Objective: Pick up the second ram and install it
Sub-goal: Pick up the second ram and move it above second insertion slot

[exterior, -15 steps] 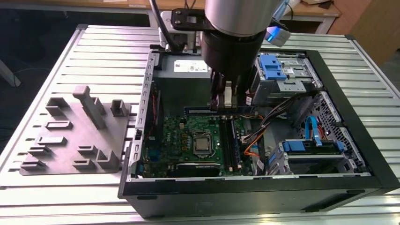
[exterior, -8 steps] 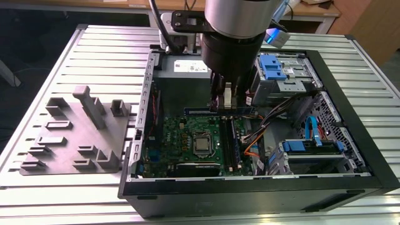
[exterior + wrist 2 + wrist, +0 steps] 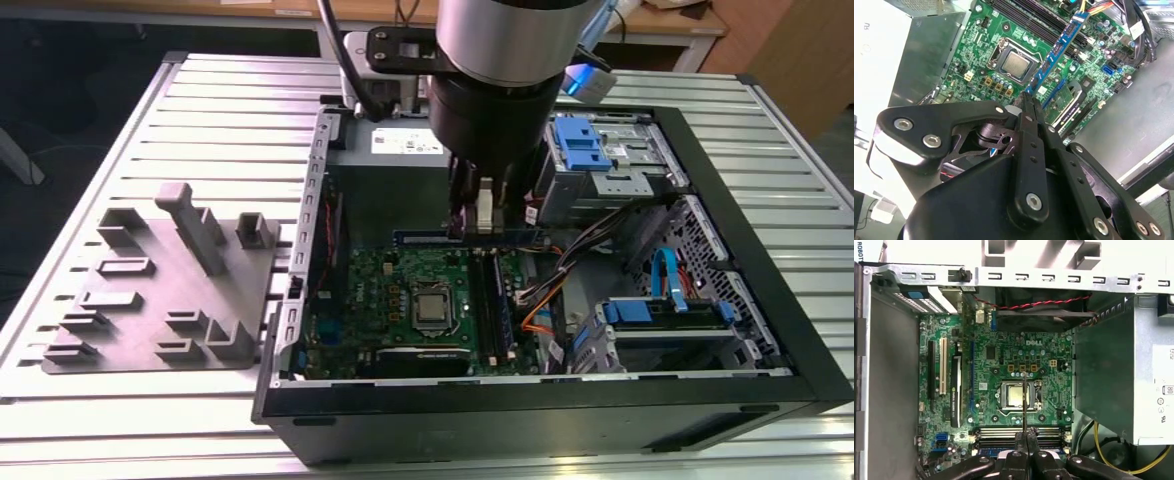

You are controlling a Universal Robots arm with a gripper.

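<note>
My gripper [image 3: 477, 228] is shut on the second ram [image 3: 424, 238], a thin blue-green stick held level above the far edge of the green motherboard [image 3: 387, 300] inside the open computer case. In the second wrist view the fingertips [image 3: 1030, 102] pinch the middle of the stick [image 3: 1059, 47], which reaches out over the board. The first wrist view shows the stick edge-on as a thin dark line [image 3: 1024, 400] rising from the gripper [image 3: 1026, 439], above the CPU socket. The long black memory slots [image 3: 491, 305] [image 3: 1019, 431] lie below it.
A grey plastic tray [image 3: 160, 290] with upright blocks stands on the slatted table at the exterior view's left. The case holds a power supply [image 3: 1119, 370], blue drive cages [image 3: 587, 145], loose cables [image 3: 594, 245] and a fan [image 3: 1044, 315]. The case walls [image 3: 747, 230] ring the board.
</note>
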